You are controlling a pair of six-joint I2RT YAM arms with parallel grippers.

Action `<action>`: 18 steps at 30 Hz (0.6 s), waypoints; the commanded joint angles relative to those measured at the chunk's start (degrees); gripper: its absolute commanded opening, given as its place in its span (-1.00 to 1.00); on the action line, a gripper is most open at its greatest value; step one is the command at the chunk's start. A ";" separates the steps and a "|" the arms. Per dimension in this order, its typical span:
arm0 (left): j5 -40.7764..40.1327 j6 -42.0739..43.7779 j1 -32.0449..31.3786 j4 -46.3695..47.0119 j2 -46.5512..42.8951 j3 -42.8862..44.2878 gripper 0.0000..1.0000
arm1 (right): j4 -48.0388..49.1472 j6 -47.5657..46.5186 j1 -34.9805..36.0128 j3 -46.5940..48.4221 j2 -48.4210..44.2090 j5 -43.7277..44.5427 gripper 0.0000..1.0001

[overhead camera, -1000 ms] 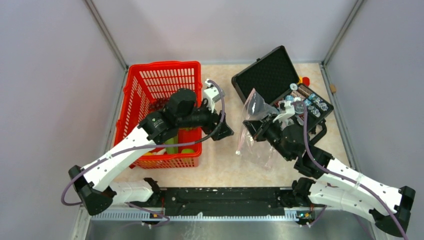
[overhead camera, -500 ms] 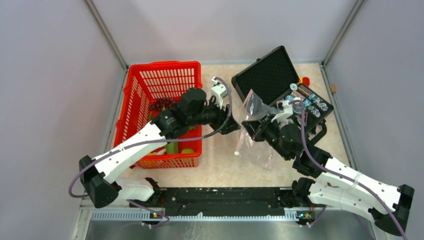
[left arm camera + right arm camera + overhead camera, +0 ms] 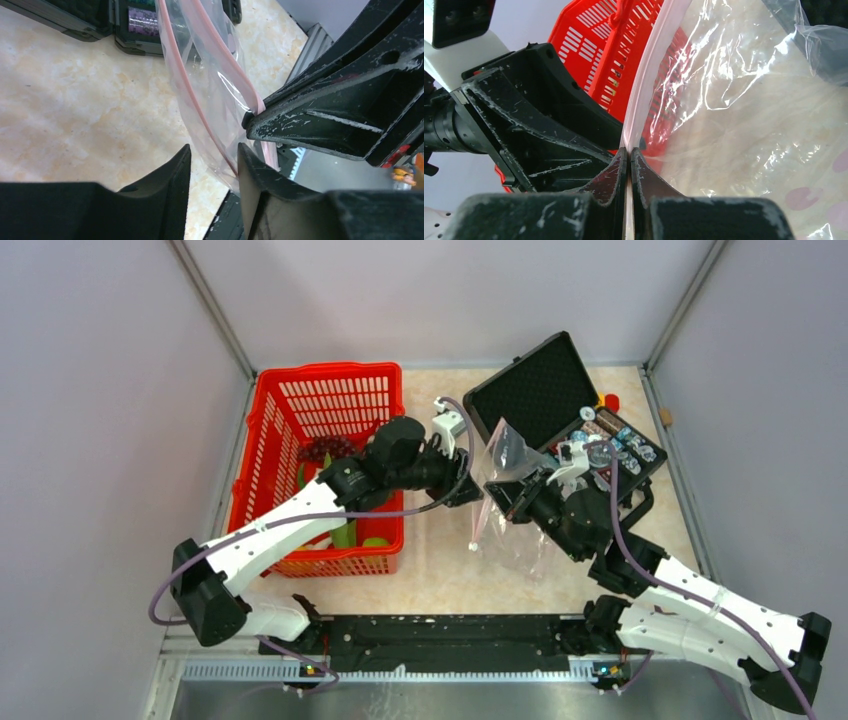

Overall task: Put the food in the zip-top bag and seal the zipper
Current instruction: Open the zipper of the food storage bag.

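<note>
Marbled tabletop (image 3: 440, 565) beneath clear zip-top bag (image 3: 512, 545)

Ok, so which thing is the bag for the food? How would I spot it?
Look at the tan tabletop between the red basket on the left and the open black case on the right. The zip-top bag hangs there, pinched in the right gripper. It is the only see-through, floppy thing, with a pink strip along its mouth.
</note>
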 commanded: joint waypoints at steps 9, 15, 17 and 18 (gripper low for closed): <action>-4.12 1.38 -0.33 1.06 0.36 -0.43 -1.00 | -2.64 0.63 -0.26 4.53 -0.22 -1.41 -1.00; -6.21 1.24 -0.41 2.14 -3.39 -1.65 -1.00 | -17.65 2.52 -0.26 10.98 -0.21 0.25 -0.28; -6.39 0.73 -0.93 3.36 -4.86 -2.09 -1.00 | -21.33 3.22 -0.27 12.64 -0.37 0.42 -0.05; -6.84 0.57 -1.35 3.59 -5.28 -1.83 -1.00 | -22.59 3.52 -0.27 13.43 -0.34 0.27 0.02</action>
